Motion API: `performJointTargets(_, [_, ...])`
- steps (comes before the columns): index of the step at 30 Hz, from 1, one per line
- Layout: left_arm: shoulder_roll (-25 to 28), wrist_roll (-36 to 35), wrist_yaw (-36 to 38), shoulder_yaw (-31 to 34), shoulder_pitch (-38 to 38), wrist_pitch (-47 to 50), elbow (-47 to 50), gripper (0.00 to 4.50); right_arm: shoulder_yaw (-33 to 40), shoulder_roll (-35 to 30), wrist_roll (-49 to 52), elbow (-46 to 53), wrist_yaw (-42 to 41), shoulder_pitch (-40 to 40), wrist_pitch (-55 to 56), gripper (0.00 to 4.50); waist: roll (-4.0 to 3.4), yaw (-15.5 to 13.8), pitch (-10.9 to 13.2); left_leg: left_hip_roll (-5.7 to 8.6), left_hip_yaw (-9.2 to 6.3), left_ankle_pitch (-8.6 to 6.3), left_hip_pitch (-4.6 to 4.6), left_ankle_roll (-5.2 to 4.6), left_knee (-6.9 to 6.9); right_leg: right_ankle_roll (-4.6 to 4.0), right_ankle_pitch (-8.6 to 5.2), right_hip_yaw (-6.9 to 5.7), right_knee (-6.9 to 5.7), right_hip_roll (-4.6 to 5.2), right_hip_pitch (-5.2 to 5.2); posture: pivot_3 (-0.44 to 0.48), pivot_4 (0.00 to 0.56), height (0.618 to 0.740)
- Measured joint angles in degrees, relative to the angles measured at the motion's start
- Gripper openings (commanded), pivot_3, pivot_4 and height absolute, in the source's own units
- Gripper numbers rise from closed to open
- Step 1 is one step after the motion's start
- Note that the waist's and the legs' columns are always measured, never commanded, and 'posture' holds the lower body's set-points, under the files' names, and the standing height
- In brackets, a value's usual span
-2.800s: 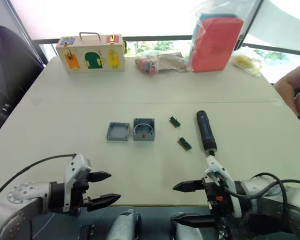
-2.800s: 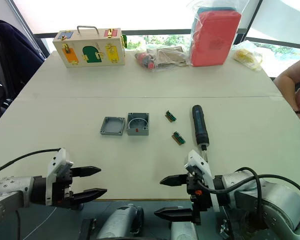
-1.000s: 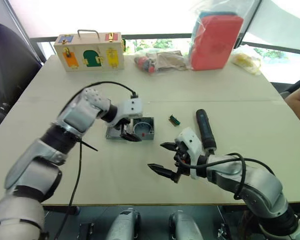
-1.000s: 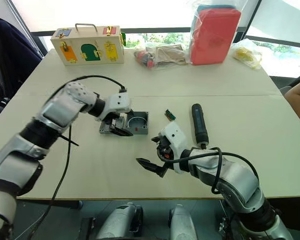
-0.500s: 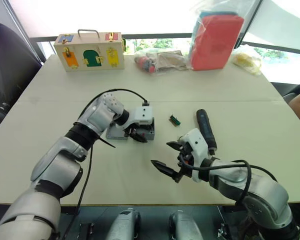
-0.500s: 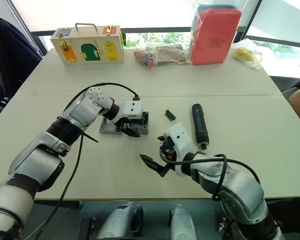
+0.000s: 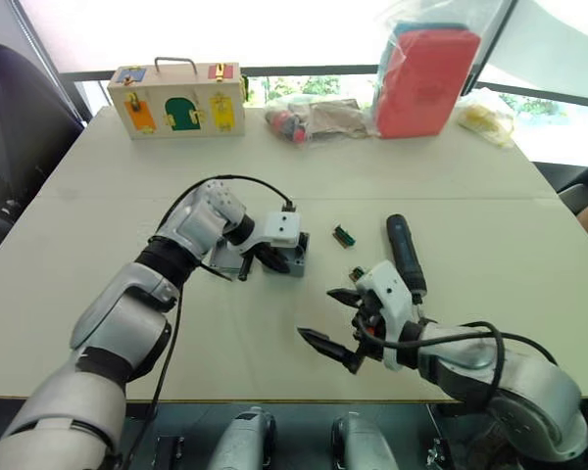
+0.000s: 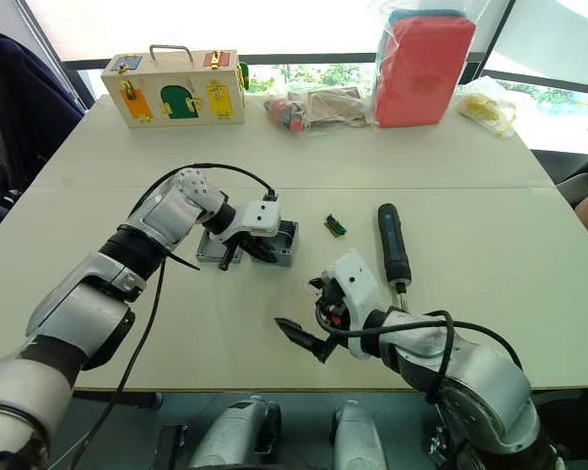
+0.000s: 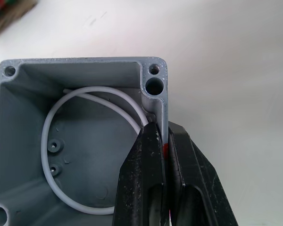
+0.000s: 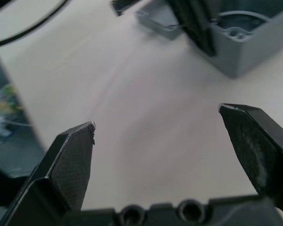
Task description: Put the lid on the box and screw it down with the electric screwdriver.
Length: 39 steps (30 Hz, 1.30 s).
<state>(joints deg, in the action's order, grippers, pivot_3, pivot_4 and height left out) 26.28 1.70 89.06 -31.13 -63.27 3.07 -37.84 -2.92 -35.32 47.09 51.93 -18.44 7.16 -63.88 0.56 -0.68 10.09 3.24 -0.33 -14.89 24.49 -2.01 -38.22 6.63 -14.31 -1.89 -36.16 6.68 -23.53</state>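
left wrist view, left gripper (image 9: pixel 163 141) pinching one wall of the box (image 9: pixel 75 141), right gripper (image 7: pixel 339 320) spread wide near the electric screwdriver (image 7: pixel 405 256)

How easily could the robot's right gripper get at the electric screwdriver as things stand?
Probably easily. The right gripper is open above bare table, and the electric screwdriver lies untouched just beside it, with nothing between. The left gripper is busy pinching the box wall.
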Motion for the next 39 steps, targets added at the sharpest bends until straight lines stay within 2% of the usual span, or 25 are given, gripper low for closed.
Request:
performJointTargets(3, [4.25,-7.88,2.77,-4.94,-1.96,-3.89,1.96,0.08,3.92,-3.15,3.46,1.41,-1.61,-0.99,-0.46,4.50,0.00,0.06,0.00,-0.02,-0.03,0.00,-0.02,0.00,0.01,0.00,0.00,0.02,0.01,0.02,0.00,0.000,0.150,0.740])
performJointTargets(7, [6.90,-14.88,3.20,-14.09,-4.99,-11.15,2.19,0.08,5.61,-4.83,4.99,1.45,-1.58,-1.46,-0.51,4.50,-0.01,-0.07,-0.01,0.01,-0.04,0.00,-0.04,0.00,-0.01,0.00,0.00,0.01,0.02,0.07,0.06,0.000,0.150,0.740])
performJointTargets(13, [7.13,-18.68,3.26,-24.46,-5.74,-20.20,-1.48,0.08,5.82,-4.53,6.08,2.07,1.73,-2.57,-0.51,4.50,0.00,-0.03,0.00,0.01,-0.03,0.00,-0.02,-0.01,-0.02,0.00,0.00,0.01,0.02,0.06,0.05,0.000,0.150,0.740])
performJointTargets(16, [6.58,-18.59,3.26,-26.56,-6.93,-25.47,-5.11,0.08,5.80,-4.43,6.57,2.92,3.96,-2.61,-0.54,4.50,0.00,-0.08,0.00,0.02,-0.03,-0.01,-0.02,-0.01,-0.03,0.00,0.00,0.00,0.02,0.06,0.05,0.000,0.150,0.740])
performJointTargets(18, [5.86,-18.57,3.25,-26.67,-7.13,-27.46,-7.11,0.62,5.77,-4.37,7.30,3.18,4.89,-2.61,-0.55,4.50,0.00,-0.07,0.00,0.02,-0.03,-0.01,-0.02,-0.02,-0.03,0.00,0.00,0.00,0.03,0.06,0.06,0.000,0.150,0.740])
performJointTargets(19, [5.27,-18.56,3.26,-26.67,-7.28,-28.30,-8.22,0.75,5.80,-4.39,7.69,3.18,5.27,-2.62,-0.56,4.50,0.01,-0.09,0.00,0.02,-0.03,-0.01,-0.02,-0.02,-0.03,0.00,0.00,0.00,0.03,0.06,0.06,0.000,0.150,0.740])
performJointTargets(23, [3.71,-18.37,3.26,-26.39,-7.63,-30.60,-11.01,2.14,6.12,-5.31,10.20,3.21,6.01,-2.26,-0.67,4.50,0.01,-0.02,0.00,0.02,-0.03,-0.02,-0.02,-0.03,-0.04,0.00,0.00,0.00,0.02,0.05,0.06,0.000,0.150,0.740])
performJointTargets(24, [3.77,-18.41,3.26,-26.35,-7.80,-30.53,-11.06,2.14,6.15,-5.67,10.62,3.21,6.00,-2.09,-0.69,4.50,0.02,0.00,0.00,0.01,-0.03,-0.02,-0.02,-0.03,-0.04,0.00,0.00,0.00,0.02,0.04,0.06,0.000,0.150,0.740])
performJointTargets(27, [6.49,-19.26,3.26,-26.14,-10.22,-28.53,-9.56,2.14,6.43,-6.95,13.38,3.14,5.63,-0.16,-0.74,4.50,0.03,0.13,0.02,0.00,-0.02,-0.02,-0.02,-0.03,-0.04,0.00,0.00,0.01,0.01,0.03,0.04,0.000,0.150,0.740])
performJointTargets(30, [14.62,-23.41,3.27,-25.37,-13.81,-21.11,-4.05,2.14,7.06,-9.45,18.58,2.13,3.53,4.28,-0.67,4.50,0.04,0.78,0.03,-0.04,-0.03,-0.02,0.00,-0.04,-0.03,0.00,0.00,0.01,0.01,-0.01,0.00,0.000,0.150,0.740])
performJointTargets(31, [18.27,-25.60,3.25,-24.10,-15.26,-16.90,-1.70,2.14,7.66,-10.13,20.58,1.09,2.60,6.44,-0.41,4.50,0.04,1.11,0.03,-0.04,-0.04,-0.02,-0.02,-0.04,-0.01,0.02,-0.01,0.01,0.02,-0.01,0.01,0.000,0.150,0.740])
performJointTargets(34, [24.58,-28.83,3.24,-20.96,-17.01,-4.02,2.54,2.14,8.06,-9.81,21.88,-2.68,1.07,12.32,1.67,4.50,0.02,1.43,0.02,-0.03,-0.03,-0.03,-0.06,-0.05,-0.01,0.06,-0.03,0.01,0.00,-0.03,0.06,0.000,0.150,0.740])
performJointTargets(36, [27.04,-29.88,3.25,-17.68,-16.12,7.40,4.85,2.14,7.06,-9.18,21.03,-5.17,-0.41,16.27,3.11,4.50,0.01,1.35,0.02,-0.03,-0.03,-0.03,-0.06,-0.05,-0.03,0.10,-0.06,0.00,-0.04,-0.05,0.06,0.000,0.150,0.740])
performJointTargets(37, [28.39,-30.73,2.45,-14.10,-14.46,15.23,6.68,2.14,5.40,-9.19,19.36,-6.01,-1.87,18.33,3.80,4.50,0.01,1.35,0.02,-0.03,-0.03,-0.03,-0.06,-0.06,-0.03,0.15,-0.10,0.00,-0.05,-0.05,0.06,0.000,0.150,0.740])
performJointTargets(39, [29.36,-31.69,-0.11,-9.97,-12.19,23.10,8.75,2.14,3.23,-9.28,17.31,-6.34,-3.50,19.39,4.55,4.50,0.02,1.27,0.02,-0.02,-0.05,-0.05,-0.05,-0.08,-0.03,0.21,-0.13,0.00,-0.06,-0.05,0.05,0.000,0.150,0.740])
